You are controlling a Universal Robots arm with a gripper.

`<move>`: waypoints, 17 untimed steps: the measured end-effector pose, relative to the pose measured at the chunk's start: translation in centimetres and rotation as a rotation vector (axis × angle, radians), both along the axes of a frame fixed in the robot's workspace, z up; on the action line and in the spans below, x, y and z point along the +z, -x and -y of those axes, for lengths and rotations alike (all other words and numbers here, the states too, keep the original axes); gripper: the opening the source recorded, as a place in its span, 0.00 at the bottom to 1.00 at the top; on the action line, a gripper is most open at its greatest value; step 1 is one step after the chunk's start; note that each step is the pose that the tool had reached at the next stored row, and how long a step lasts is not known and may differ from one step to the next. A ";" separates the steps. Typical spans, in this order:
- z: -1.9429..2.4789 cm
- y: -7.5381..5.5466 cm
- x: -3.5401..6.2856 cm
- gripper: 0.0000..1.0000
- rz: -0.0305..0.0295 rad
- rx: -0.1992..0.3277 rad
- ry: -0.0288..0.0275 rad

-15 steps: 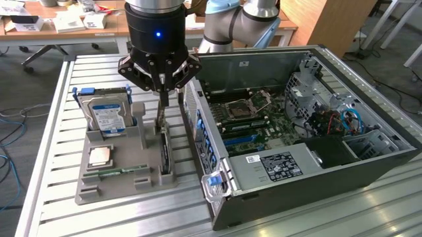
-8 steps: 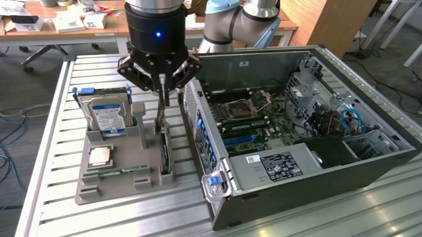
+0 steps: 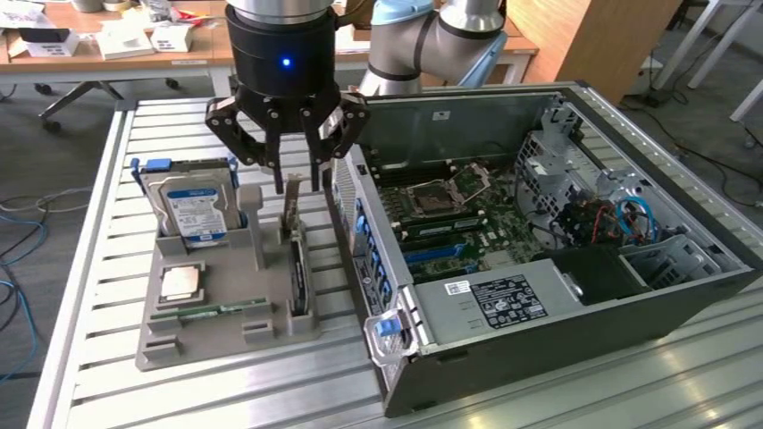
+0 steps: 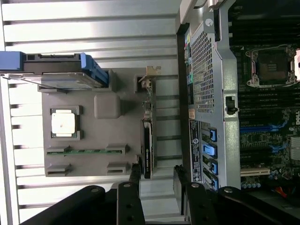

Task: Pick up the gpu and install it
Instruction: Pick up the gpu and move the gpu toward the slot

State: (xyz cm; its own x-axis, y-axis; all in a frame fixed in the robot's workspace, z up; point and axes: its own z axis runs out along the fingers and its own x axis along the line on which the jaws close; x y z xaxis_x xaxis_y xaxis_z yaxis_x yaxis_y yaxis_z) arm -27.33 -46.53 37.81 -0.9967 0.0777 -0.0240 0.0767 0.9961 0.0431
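Graphics card on edge in its holder, pincer spread above it.
The graphics card (image 3: 297,268) stands thin and upright in a slot of the grey holder (image 3: 203,332) on the tabletop (image 3: 238,393), just beside the computer case (image 3: 501,313) on the exterior view's right. The pincer (image 3: 304,183) hangs spread over it. An off-centre descent could strike the card's top edge, tilt it in the slot, or scrape a finger on the case wall.

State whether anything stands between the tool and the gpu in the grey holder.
Nothing visible does. The open tool hangs right above the gpu, which stands on edge in the grey holder beside the computer case.
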 end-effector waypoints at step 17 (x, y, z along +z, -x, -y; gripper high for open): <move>0.00 0.0 -2.77 0.42 -0.0001 0.000 0.0000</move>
State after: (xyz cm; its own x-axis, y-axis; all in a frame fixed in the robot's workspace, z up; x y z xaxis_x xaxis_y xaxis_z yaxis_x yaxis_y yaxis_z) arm -27.33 -46.54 35.04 -0.9967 0.0777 -0.0239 0.0766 0.9961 0.0430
